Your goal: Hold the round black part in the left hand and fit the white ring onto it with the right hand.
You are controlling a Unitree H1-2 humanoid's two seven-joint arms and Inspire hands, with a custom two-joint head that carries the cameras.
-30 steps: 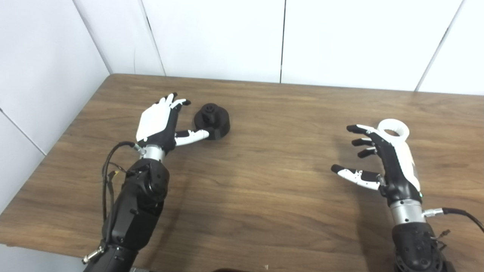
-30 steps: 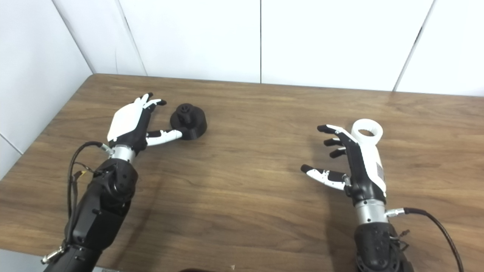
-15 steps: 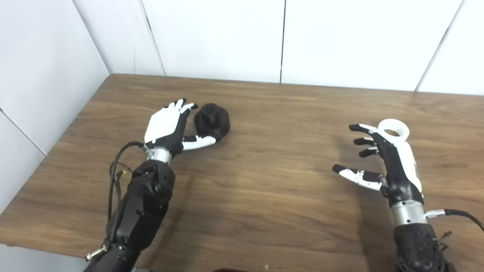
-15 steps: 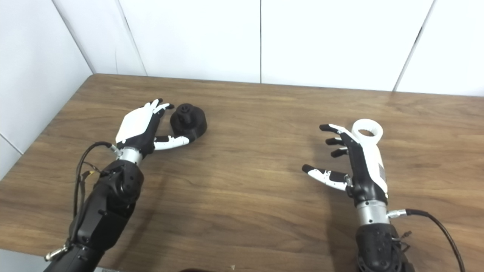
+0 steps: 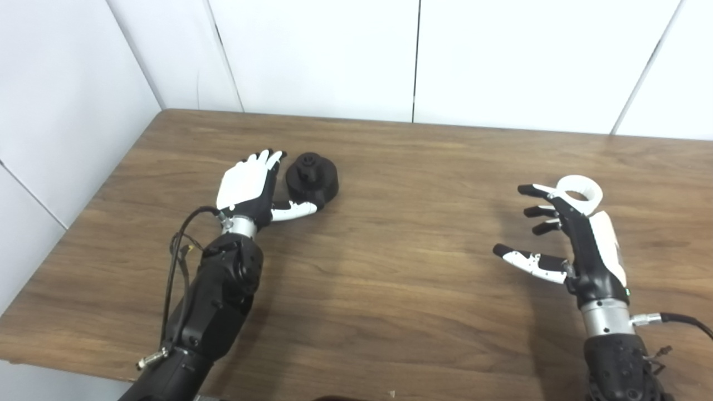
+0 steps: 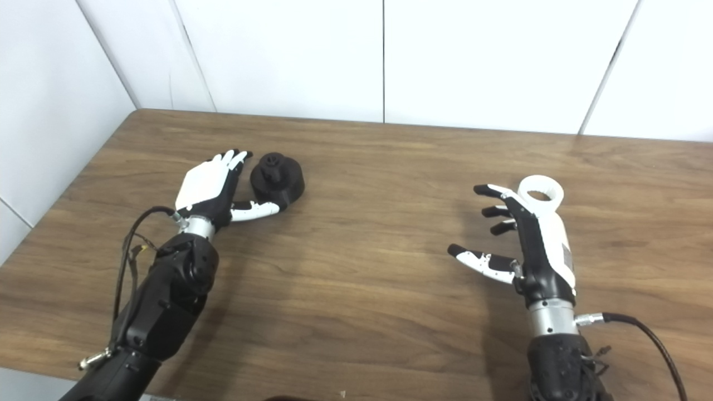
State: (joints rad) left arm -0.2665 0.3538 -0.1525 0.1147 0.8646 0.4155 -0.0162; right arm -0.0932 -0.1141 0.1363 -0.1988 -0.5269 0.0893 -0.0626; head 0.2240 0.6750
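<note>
- We keep our left hand (image 5: 248, 186) beside the round black part (image 5: 312, 178), fingers spread and grasping nothing; the thumb reaches under the part's near edge and seems to touch it, though we cannot be sure of contact.
- The round black part sits on the table (image 5: 390, 278), left of centre and toward the far edge, with a small raised hub on top.
- Our right hand (image 5: 576, 239) hovers with fingers fanned apart and empty, just in front of the white ring (image 5: 580, 190), which lies flat on the table at the right.
- We judge the black part rigid and fairly light, likely a printed plastic piece; its wide round body gives the surest hold, wrapped from the side so the hub stays clear for the ring.
- The ring looks stiff, thin-walled and smooth, so it could skate on the wood; we would pinch it across the rim, thumb outside and fingers through the hole.
- Our right hand covers the ring's near edge, but the fingertips we can see are clear of it.
- The black part's dark surface hides detail: the hub's shape and any thread or groove are hard to make out.
</note>
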